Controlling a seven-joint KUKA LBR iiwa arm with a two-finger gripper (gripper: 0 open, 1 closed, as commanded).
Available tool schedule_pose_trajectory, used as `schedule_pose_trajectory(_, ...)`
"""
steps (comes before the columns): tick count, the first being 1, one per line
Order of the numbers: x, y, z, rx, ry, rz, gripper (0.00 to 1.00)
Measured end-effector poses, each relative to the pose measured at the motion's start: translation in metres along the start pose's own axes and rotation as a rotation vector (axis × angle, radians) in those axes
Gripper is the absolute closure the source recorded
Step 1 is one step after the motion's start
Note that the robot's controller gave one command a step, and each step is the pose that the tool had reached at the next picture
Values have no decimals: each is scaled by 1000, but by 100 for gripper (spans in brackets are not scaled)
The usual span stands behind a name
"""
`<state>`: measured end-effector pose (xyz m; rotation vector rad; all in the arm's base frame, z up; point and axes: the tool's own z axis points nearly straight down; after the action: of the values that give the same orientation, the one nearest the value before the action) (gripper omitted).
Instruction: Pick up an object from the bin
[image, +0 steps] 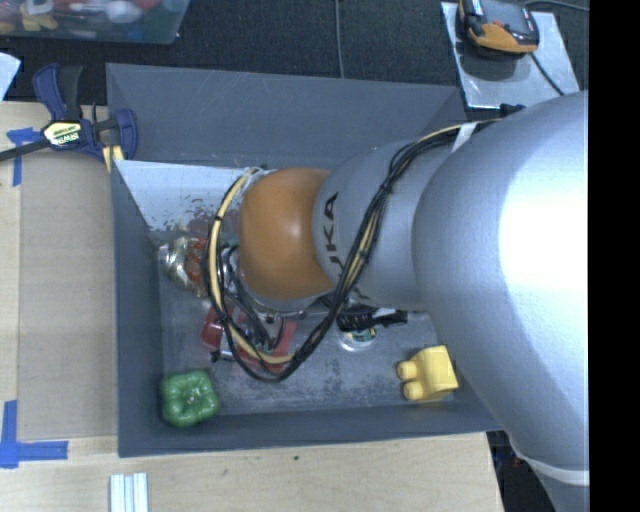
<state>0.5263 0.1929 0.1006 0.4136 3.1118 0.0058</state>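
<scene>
One grey bin (300, 95) holds a green pepper (188, 397) and yellow block (430, 374).

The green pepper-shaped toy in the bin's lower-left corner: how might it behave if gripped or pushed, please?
The green pepper-shaped toy looks lobed and rounded, so a grip may slip. Pushed, it might roll, though the grey bin wall beside it should stop it.

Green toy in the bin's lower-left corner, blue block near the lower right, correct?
No: the block is yellow, not blue, per the camera view. The green toy does sit in the bin's lower-left corner, the block near the lower right.
</scene>
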Motion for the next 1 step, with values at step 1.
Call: schedule_pose_trajectory(1,-13,-12,32,-3,-3,33,0)
